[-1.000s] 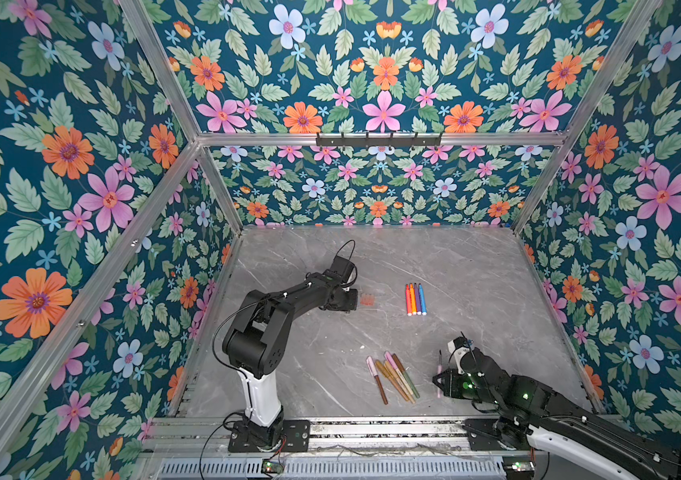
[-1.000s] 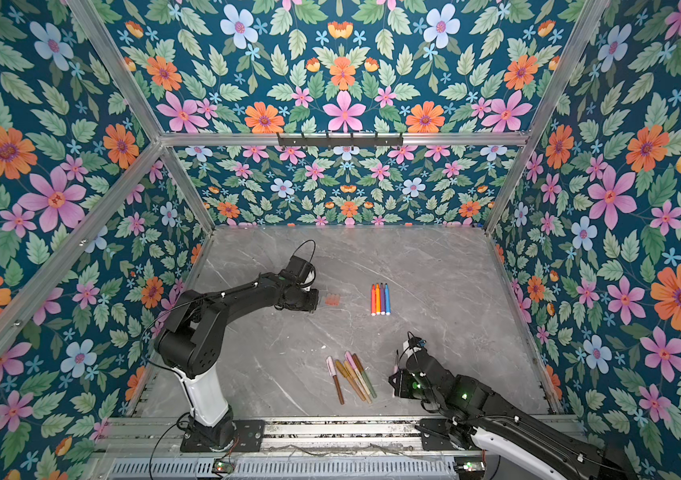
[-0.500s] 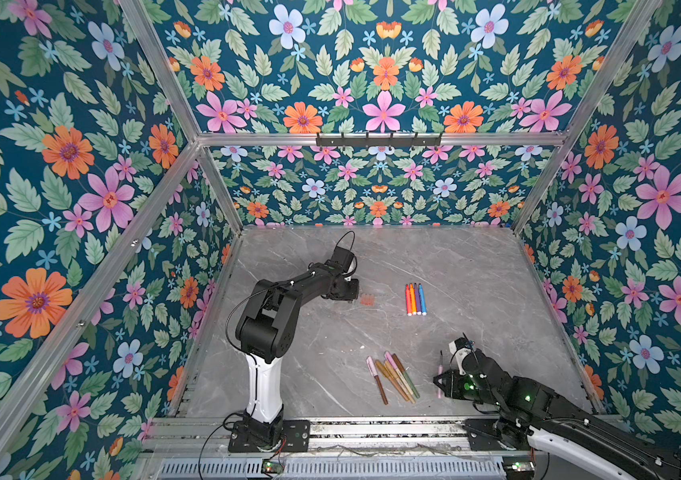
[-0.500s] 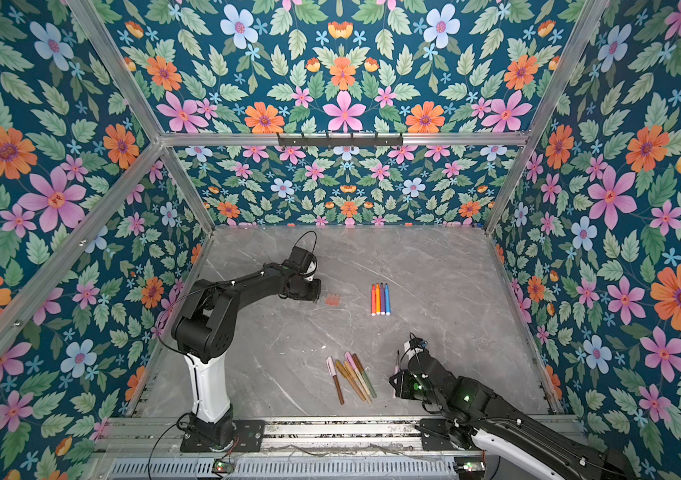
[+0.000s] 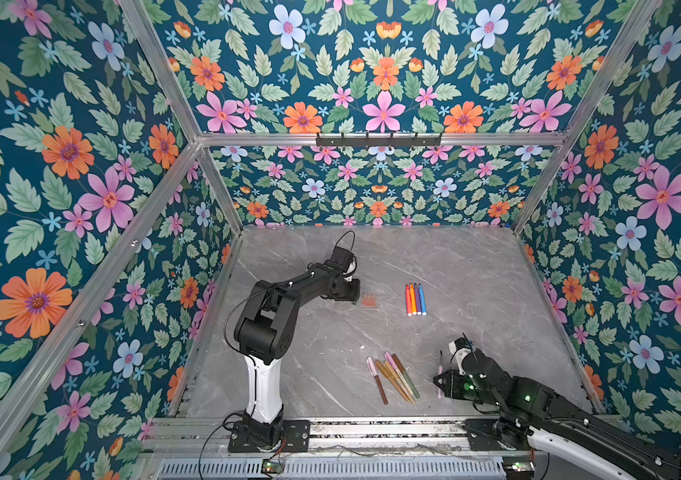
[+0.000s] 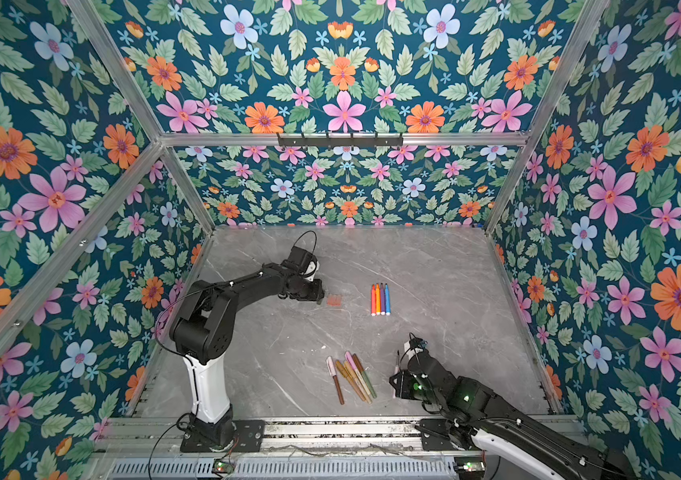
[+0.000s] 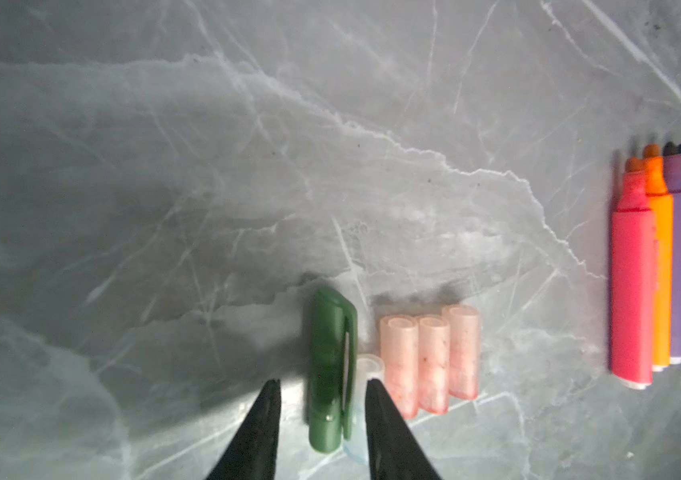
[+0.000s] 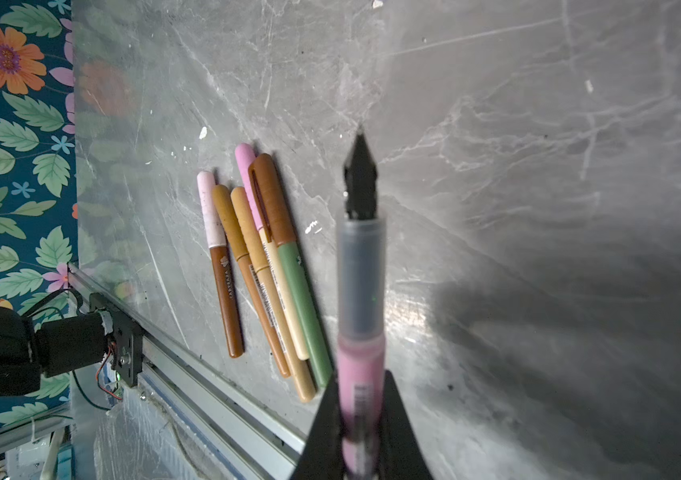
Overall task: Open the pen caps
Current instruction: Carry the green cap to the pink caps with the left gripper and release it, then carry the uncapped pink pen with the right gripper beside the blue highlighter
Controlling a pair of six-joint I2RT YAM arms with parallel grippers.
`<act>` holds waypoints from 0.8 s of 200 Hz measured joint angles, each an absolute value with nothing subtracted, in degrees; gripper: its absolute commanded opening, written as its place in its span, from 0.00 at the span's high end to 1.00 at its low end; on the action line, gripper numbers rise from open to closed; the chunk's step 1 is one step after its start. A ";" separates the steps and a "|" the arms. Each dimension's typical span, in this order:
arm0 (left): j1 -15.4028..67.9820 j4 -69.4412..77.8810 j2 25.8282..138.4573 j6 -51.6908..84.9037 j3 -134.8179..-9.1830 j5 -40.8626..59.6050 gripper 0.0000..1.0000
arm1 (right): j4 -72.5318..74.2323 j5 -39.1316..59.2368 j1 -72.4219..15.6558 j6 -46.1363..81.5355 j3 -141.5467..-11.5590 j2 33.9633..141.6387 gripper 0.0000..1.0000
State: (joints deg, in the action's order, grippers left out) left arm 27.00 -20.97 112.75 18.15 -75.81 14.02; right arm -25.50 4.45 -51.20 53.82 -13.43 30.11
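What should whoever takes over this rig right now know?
Left claw: open, a green cap lying on the table between its jaws, not gripped.
Right claw: shut on a pink pen whose black tip is bare.
Done: three peach caps and a clear cap lie beside the green one; four open markers lie in a row further along.
Left: five capped pens in a bunch near the right claw; the pink pen is not yet set down.
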 measured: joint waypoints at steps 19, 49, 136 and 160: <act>27.00 -20.99 111.77 18.20 -75.48 14.02 0.63 | -25.50 4.43 -51.20 53.82 -13.43 30.11 1.00; 26.98 -20.91 108.57 19.22 -74.26 13.96 0.63 | -25.50 4.32 -51.20 53.84 -13.43 30.28 1.00; 26.72 -18.87 70.87 20.01 -59.64 12.32 0.57 | -25.87 6.04 -46.13 53.49 -16.56 39.51 1.00; 26.68 -22.50 60.14 18.59 -57.89 11.18 0.54 | -26.30 10.98 -38.30 50.22 -18.74 42.61 1.00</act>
